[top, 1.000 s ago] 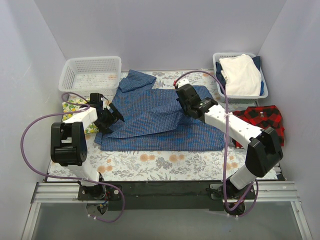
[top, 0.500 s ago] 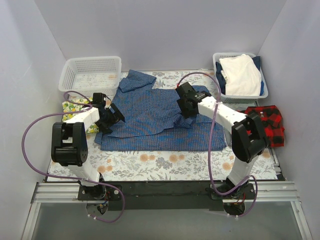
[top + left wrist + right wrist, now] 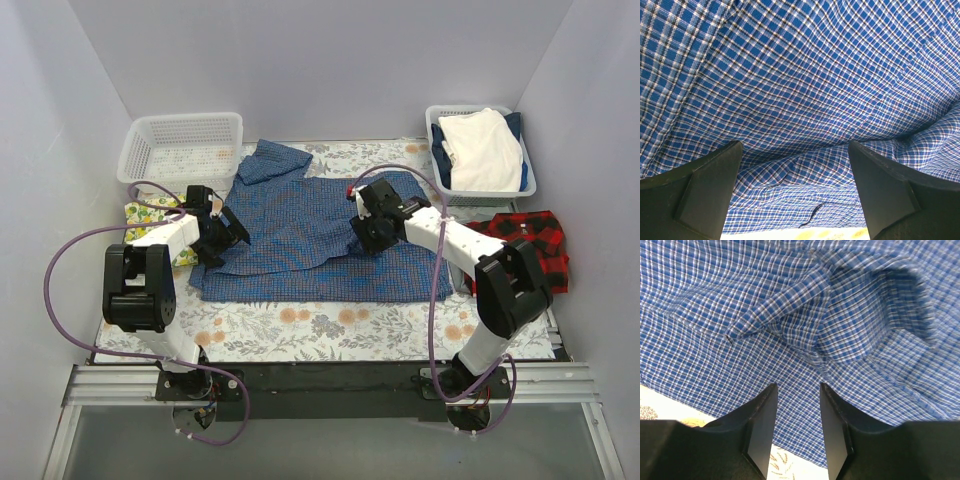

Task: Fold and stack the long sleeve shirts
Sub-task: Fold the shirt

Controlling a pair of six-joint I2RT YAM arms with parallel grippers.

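Blue fine-checked collared cloth shirt (image 3: pixel 300 235) lies spread across the middle of the floral-covered counter (image 3: pixel 320 325). Its long axis runs from 9 to 3 o'clock, and one sleeve reaches toward 11 o'clock. At the shirt's 9 o'clock edge the left claw (image 3: pixel 228 232) hovers with its jaws spread wide and nothing between them, only checked cloth below. Right of centre, the right claw (image 3: pixel 368 232) stands over a rumpled fold. Its jaws are parted by a narrow gap, and the wrist view shows no cloth caught in it. That fold's ridge (image 3: pixel 785 305) lies at the claw's 12 o'clock and runs from 8 to 2 o'clock, so the right arm is probably the better placed to pinch it. Red-and-black buffalo plaid shirt (image 3: pixel 535 240) waits at the counter's 3 o'clock edge, not yet stacked.
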